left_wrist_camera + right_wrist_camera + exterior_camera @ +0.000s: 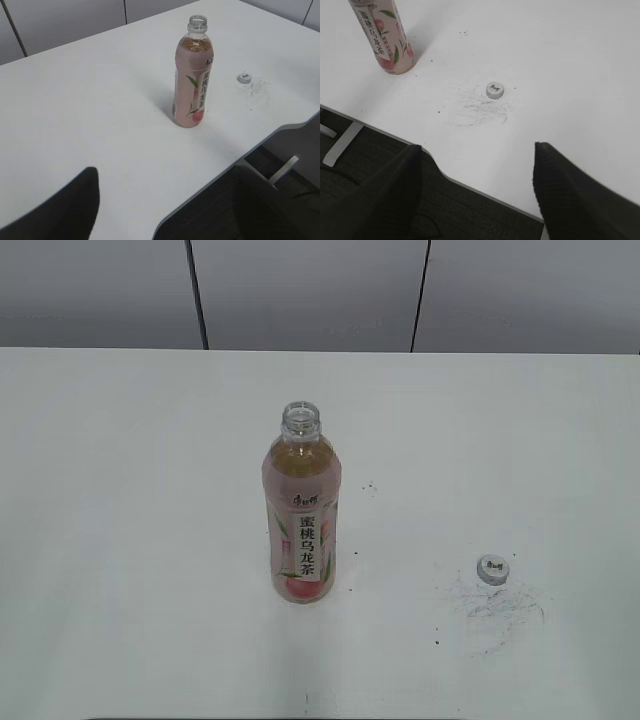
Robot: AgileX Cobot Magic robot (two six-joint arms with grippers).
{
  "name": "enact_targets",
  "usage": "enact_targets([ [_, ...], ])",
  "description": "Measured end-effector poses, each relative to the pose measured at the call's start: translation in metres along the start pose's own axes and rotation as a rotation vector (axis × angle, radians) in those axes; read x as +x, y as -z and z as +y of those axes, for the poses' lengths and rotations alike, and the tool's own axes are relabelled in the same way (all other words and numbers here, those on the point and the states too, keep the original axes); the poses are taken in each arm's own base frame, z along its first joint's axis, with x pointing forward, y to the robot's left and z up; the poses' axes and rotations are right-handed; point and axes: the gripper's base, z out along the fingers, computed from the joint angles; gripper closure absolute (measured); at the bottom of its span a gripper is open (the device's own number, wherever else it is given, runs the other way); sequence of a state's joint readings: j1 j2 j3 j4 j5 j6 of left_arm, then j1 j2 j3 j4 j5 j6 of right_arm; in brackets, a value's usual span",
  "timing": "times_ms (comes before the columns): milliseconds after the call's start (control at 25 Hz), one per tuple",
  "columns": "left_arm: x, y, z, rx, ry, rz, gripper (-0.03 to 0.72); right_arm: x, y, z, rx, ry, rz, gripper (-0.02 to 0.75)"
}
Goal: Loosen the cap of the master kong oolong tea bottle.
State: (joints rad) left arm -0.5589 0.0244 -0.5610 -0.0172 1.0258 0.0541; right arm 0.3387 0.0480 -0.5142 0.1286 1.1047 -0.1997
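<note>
The master kong oolong tea bottle (302,510) stands upright mid-table with its mouth (301,418) bare. It also shows in the left wrist view (192,75) and, lower part only, in the right wrist view (382,40). The cap (493,569) lies by itself on the table to the bottle's right, top up (244,77) (495,89). Neither arm appears in the exterior view. My left gripper (165,172) hangs open and empty over the table's near edge, far from the bottle. My right gripper (477,147) is open and empty, short of the cap, at the table edge.
Dark scuff marks (500,605) smear the white table (120,490) just in front of the cap. The table's front edge has a curved cutout (200,195) (470,185) with dark floor below it. A white bracket (282,169) sticks out under the table.
</note>
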Motion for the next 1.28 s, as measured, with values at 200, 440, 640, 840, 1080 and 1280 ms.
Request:
enact_targets([
  [200,0.0,0.0,-0.0002,0.002,0.001,0.0,0.198,0.0,0.0,0.0,0.0,0.001,0.0,0.216],
  [440,0.0,0.0,-0.0002,0.002,0.001,0.0,0.198,0.0,0.0,0.0,0.0,0.001,0.0,0.216],
  [640,0.0,0.0,-0.0003,0.003,0.002,0.0,0.198,-0.0003,-0.0004,0.0,0.038,-0.023,0.003,0.216],
  [840,-0.0001,-0.0002,-0.0011,-0.084,0.041,0.003,0.198,-0.0009,-0.0015,-0.0001,0.165,-0.1,0.01,0.216],
  [1080,-0.0007,-0.0014,-0.0032,-0.392,0.173,0.014,0.198,0.0027,0.0039,0.0031,0.231,-0.122,-0.035,0.216],
  [1280,-0.0011,-0.002,-0.0039,-0.526,0.229,0.018,0.207,0.0025,0.0037,0.0038,0.225,-0.127,-0.037,0.216],
])
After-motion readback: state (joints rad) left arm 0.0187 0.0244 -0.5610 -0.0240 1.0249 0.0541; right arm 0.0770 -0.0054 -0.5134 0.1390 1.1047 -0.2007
